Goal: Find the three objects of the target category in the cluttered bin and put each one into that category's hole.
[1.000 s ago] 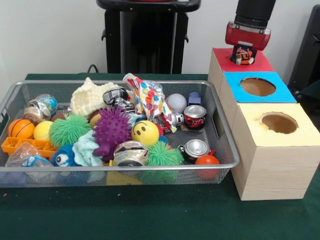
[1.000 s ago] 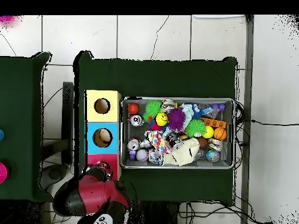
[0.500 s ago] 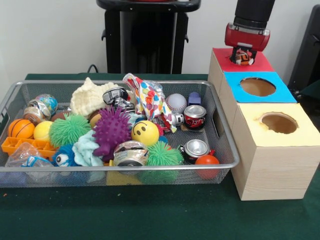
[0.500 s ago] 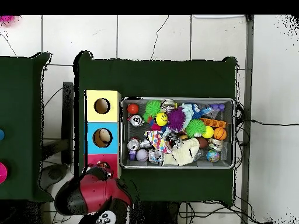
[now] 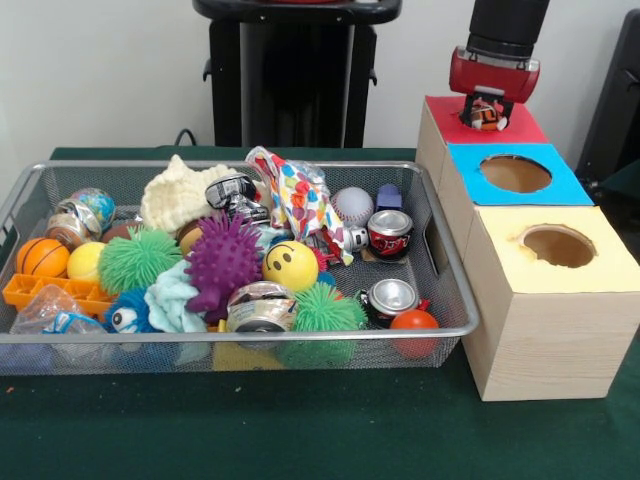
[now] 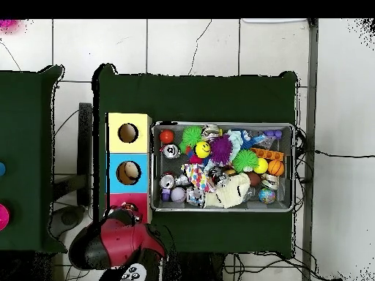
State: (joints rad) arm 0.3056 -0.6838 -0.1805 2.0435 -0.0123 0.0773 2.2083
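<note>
My gripper hangs right over the red-topped box, the farthest of three boxes in the front view. It is part open around a small orange, black and white object, possibly a crushed can, sitting in the red top's hole. That box's hole is partly hidden behind the gripper. The wire bin holds several cans, among them a red and black one and a silver-topped one. In the overhead view the red arm covers the red box's end of the row.
The blue-topped box and the yellow-topped box have open round holes. The bin is packed with spiky balls, a yellow smiley ball, a baseball, a basketball and cloth.
</note>
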